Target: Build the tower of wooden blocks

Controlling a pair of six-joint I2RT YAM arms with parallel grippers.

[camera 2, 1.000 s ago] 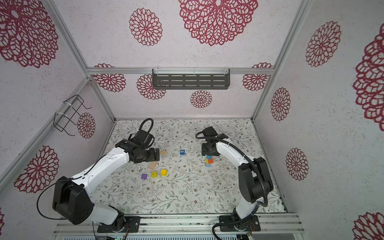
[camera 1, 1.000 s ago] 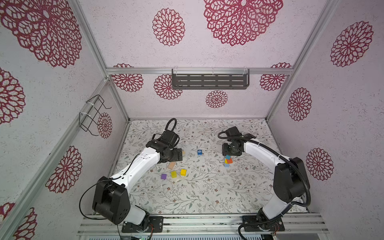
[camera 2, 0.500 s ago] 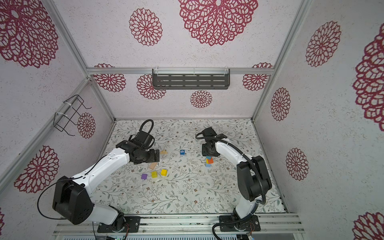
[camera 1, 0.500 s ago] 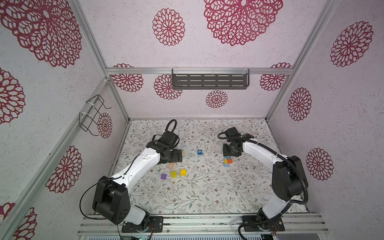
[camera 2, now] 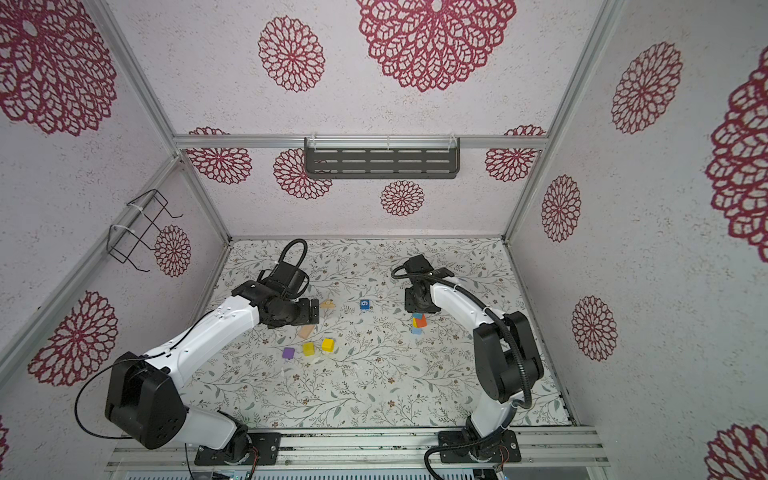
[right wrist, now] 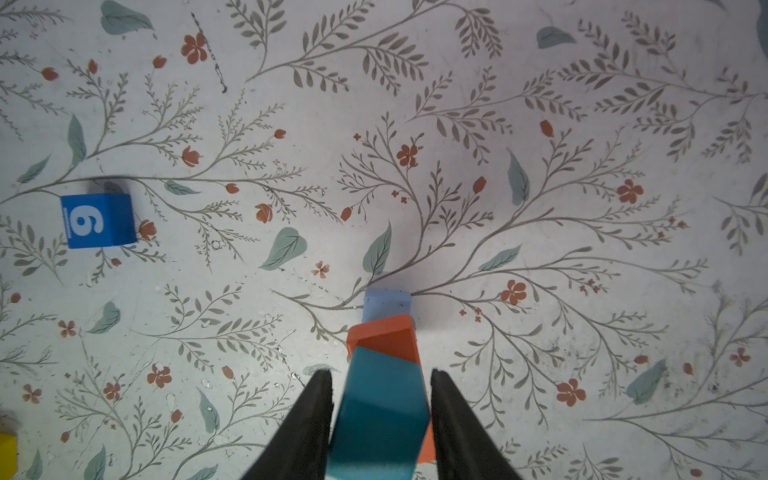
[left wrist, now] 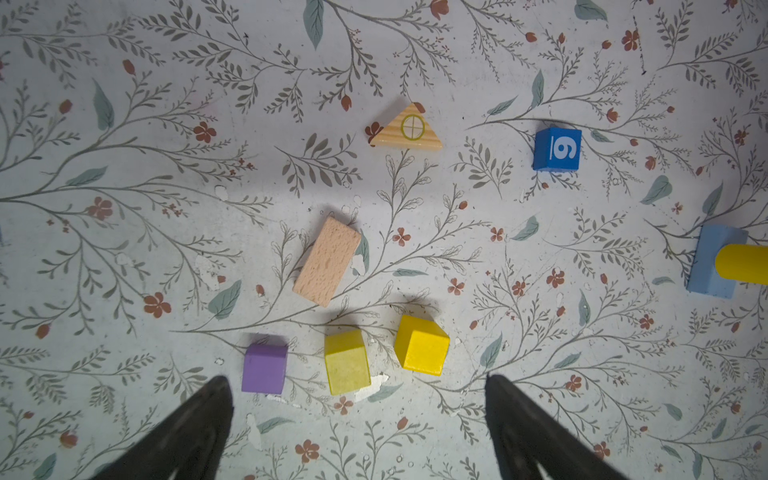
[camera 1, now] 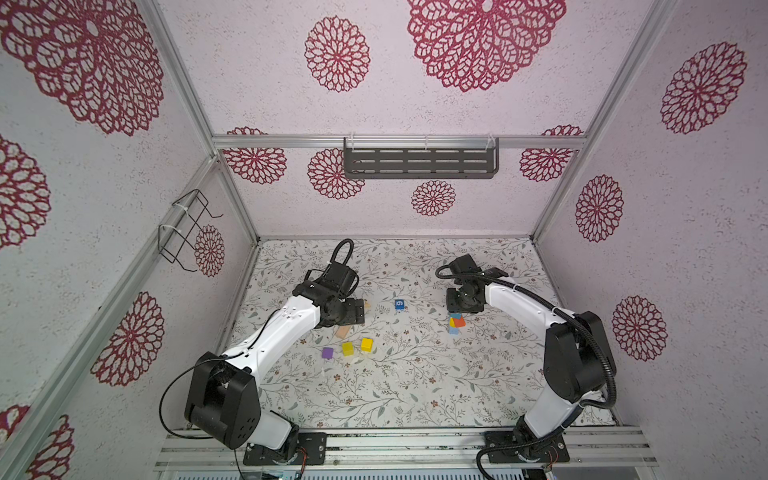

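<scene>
As both top views show, wood block tower (camera 1: 456, 323) (camera 2: 419, 323) stands on floral mat (camera 1: 415, 386), right of centre, just by right arm's wrist. L wrist cam: left gripper (left wrist: 356, 379) spread wide, empty, w/ purple cube (left wrist: 264, 369) & yellow cube (left wrist: 422, 345) near. R wrist cam: right gripper (right wrist: 380, 390) fingers narrow, flanking teal block (right wrist: 380, 415) atop orange block (right wrist: 386, 336); can't tell if pinched.

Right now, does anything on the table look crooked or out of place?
Yes. In the right wrist view the teal block is turned at an angle to the orange block beneath it. Their corners are not lined up, so the stack looks askew.
</scene>
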